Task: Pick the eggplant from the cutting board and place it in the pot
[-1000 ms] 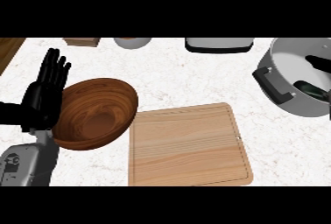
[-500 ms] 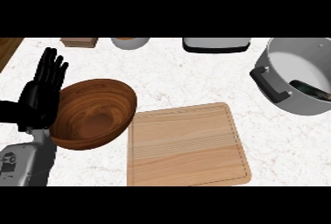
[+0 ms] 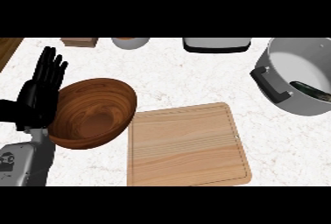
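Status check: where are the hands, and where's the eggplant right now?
Left hand open, resting beside wooden bowl. Right hand out of view. Cutting board bare; dark item, likely eggplant, inside pot. Nothing in the way.

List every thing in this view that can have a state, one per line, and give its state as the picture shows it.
Cutting board: flat on the counter, nothing on it.
Pot: lidless, a dark object lying inside, likely the eggplant.
Wooden bowl: tilted, empty, beside the board.
Left hand: open, fingers up, resting at the view's left.
Right hand: not in view.
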You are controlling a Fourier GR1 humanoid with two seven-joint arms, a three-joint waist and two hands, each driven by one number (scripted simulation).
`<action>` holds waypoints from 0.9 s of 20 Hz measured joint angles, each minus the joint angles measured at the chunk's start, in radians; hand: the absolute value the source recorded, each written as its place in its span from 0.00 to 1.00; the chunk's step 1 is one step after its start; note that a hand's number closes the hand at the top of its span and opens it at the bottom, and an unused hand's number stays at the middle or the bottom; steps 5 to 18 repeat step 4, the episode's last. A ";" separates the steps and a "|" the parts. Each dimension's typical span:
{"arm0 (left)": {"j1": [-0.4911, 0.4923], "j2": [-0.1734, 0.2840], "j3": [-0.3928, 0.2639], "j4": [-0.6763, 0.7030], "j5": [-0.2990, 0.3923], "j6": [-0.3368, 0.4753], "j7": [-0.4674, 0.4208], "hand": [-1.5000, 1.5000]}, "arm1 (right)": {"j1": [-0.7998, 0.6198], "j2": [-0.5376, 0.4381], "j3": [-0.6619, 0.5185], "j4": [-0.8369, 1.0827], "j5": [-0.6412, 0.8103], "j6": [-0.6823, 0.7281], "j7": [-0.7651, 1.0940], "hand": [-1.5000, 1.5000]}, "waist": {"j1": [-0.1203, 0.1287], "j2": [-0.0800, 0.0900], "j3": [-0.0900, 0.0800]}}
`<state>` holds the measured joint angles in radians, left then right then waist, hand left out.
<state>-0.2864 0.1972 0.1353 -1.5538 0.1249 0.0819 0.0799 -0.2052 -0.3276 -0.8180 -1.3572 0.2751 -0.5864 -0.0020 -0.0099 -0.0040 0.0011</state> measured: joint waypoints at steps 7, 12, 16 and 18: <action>0.021 -0.006 -0.001 -0.009 -0.002 -0.008 -0.017 0.50 | 0.106 0.013 -0.030 -0.067 -0.071 0.034 -0.034 0.00 | 0.002 0.001 0.000; 0.021 -0.006 -0.001 -0.009 -0.002 -0.008 -0.017 0.50 | 0.106 0.013 -0.030 -0.067 -0.071 0.034 -0.034 0.00 | 0.002 0.001 0.000; 0.021 -0.006 -0.001 -0.009 -0.002 -0.008 -0.017 0.50 | 0.106 0.013 -0.030 -0.067 -0.071 0.034 -0.034 0.00 | 0.002 0.001 0.000; 0.021 -0.006 -0.001 -0.009 -0.002 -0.008 -0.017 0.50 | 0.106 0.013 -0.030 -0.067 -0.071 0.034 -0.034 0.00 | 0.002 0.001 0.000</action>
